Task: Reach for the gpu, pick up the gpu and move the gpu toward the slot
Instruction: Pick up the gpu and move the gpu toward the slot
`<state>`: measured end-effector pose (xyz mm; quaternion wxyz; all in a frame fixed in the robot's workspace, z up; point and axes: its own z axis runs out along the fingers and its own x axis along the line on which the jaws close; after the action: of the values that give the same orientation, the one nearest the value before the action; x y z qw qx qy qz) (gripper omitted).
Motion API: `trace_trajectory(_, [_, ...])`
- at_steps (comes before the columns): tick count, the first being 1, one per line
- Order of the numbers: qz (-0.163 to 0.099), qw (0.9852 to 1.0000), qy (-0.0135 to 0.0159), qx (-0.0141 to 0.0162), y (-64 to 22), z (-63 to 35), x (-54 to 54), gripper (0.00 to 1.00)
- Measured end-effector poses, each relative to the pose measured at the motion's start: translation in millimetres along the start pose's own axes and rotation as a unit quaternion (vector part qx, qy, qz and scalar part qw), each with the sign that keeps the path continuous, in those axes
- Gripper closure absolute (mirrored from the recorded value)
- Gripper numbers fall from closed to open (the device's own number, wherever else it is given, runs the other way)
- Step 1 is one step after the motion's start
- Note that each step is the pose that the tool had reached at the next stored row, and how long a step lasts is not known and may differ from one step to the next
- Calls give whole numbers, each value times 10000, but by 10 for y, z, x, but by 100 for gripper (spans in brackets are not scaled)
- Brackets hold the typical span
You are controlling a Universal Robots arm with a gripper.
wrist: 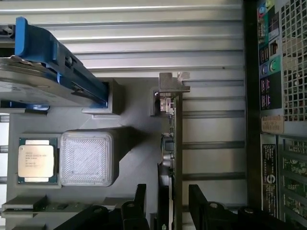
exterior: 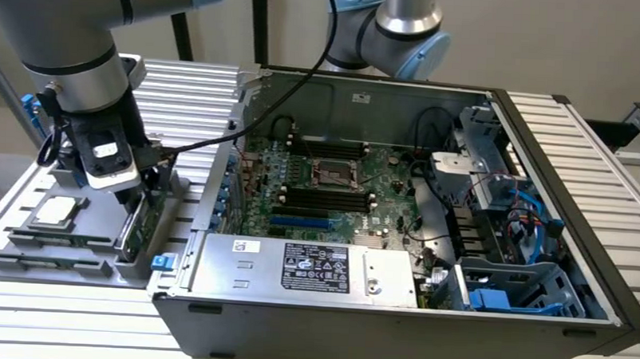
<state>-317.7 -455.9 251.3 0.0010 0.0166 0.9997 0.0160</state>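
The gpu (wrist: 177,143) stands on its edge in a grey holder tray (wrist: 139,158), showing as a thin green strip with its silver bracket (wrist: 173,85) at one end. My gripper (wrist: 168,207) is open, one dark finger (wrist: 140,203) on each side of the card with a gap to it. In the exterior view the gripper (exterior: 138,209) hangs low over the gpu (exterior: 133,235) on the tray (exterior: 40,259) at the exterior view's left. The blue slot (exterior: 302,223) lies on the motherboard (exterior: 331,180) inside the open computer case (exterior: 400,322).
On the tray lie a square silver processor chip (wrist: 36,161), a ribbed grey block (wrist: 87,158) and a silver hard drive with blue rails (wrist: 45,72). The case's rear panel (wrist: 278,120) stands close beside the tray. A power supply (exterior: 306,268) sits in the case's rear.
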Motion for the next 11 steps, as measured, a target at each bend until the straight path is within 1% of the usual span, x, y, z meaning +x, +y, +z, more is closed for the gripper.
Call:
trace_trajectory(2, [1,10000,0,5,0,27,0,52])
trace_trajectory(3, [3,10000,2,13,1,36,0,52])
trace_trajectory(7, [3,10000,7,74,5,65,1,52])
trace_trajectory(9, [3,10000,8,91,9,77,1,52])
trace_trajectory(11, [3,10000,8,99,12,84,1,52])
